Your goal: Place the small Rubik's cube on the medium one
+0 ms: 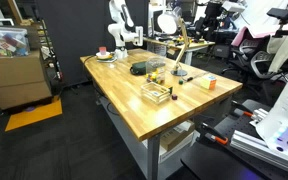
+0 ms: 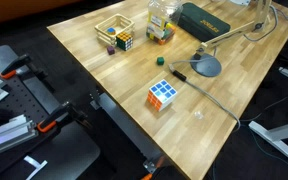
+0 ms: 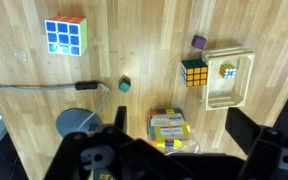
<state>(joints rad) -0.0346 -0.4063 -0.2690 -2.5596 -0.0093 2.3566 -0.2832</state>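
In the wrist view the small Rubik's cube [image 3: 228, 70] lies inside a light wooden tray [image 3: 242, 95]. The medium Rubik's cube [image 3: 193, 72], black-edged, stands on the table touching the tray's left side; it also shows in an exterior view [image 2: 125, 41]. A large Rubik's cube [image 3: 64, 37] sits apart at the upper left and shows in both exterior views [image 2: 163, 95] [image 1: 210, 84]. My gripper [image 3: 181, 125] is open and empty, high above the table, over a clear packet of colourful pieces [image 3: 169, 130]. The gripper is out of view in only one exterior view.
A desk lamp's round base [image 3: 77, 123] and cable lie left of the gripper. A tiny green cube [image 3: 125, 85] and a tiny purple one [image 3: 198, 42] sit loose on the wood. A dark green case [image 2: 204, 20] lies at the table's far side.
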